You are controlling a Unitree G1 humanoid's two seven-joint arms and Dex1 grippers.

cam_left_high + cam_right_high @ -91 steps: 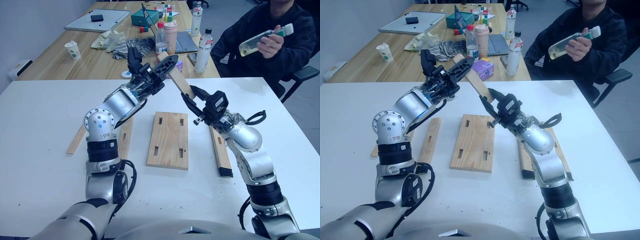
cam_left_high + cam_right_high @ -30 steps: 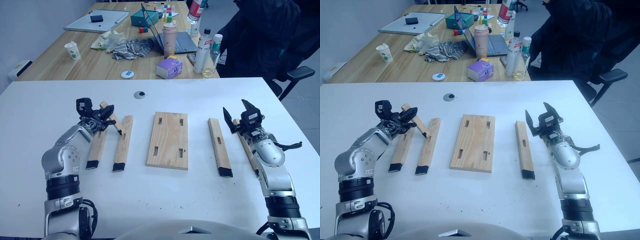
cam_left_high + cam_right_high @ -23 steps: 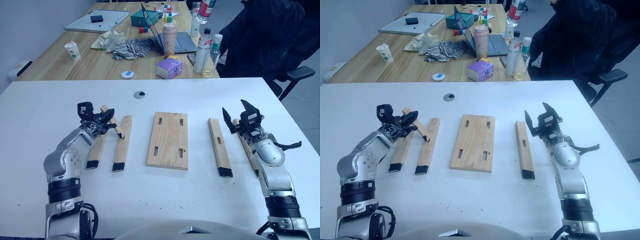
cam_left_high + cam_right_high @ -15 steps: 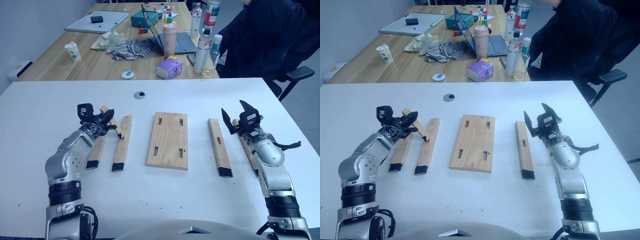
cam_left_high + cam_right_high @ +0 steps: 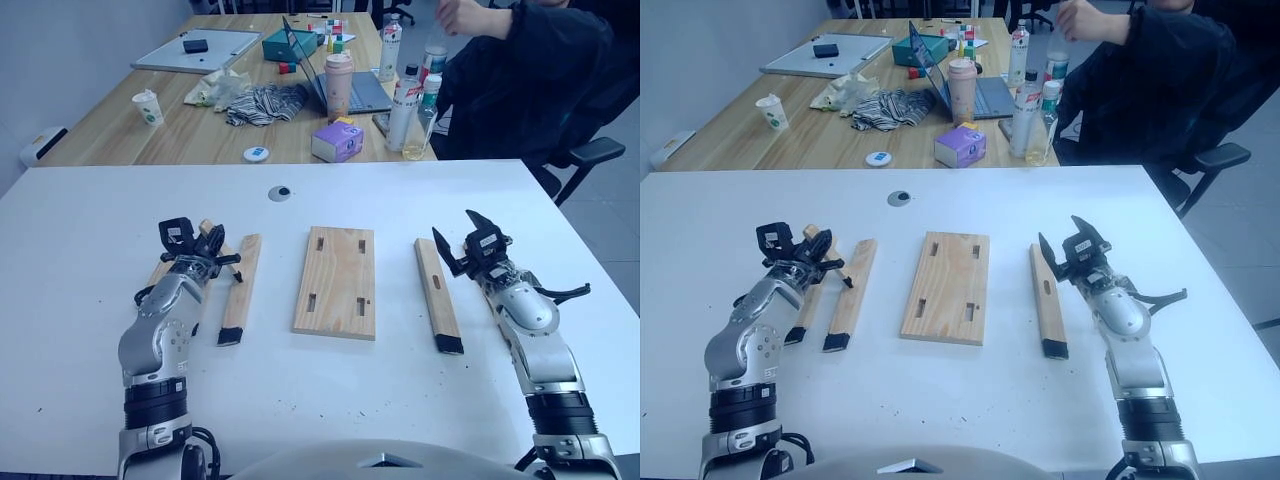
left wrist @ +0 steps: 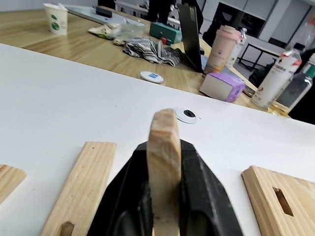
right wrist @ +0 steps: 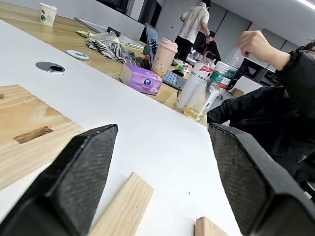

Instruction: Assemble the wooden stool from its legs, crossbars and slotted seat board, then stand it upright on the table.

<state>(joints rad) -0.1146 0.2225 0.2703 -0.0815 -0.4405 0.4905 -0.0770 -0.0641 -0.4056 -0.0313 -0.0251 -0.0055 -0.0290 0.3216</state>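
The left gripper (image 5: 212,261) is clamped on a short pale wooden crossbar (image 6: 164,137), held low over the white table (image 5: 80,230) by the left-hand pieces. Just beside it lies a leg (image 5: 240,288), light wood with a black tip at the near end. The right gripper (image 5: 460,240) hangs with its jaws spread wide, holding nothing, by the far end of another black-tipped leg (image 5: 438,307). Between the two legs the seat board (image 5: 337,281) lies flat, showing four slots.
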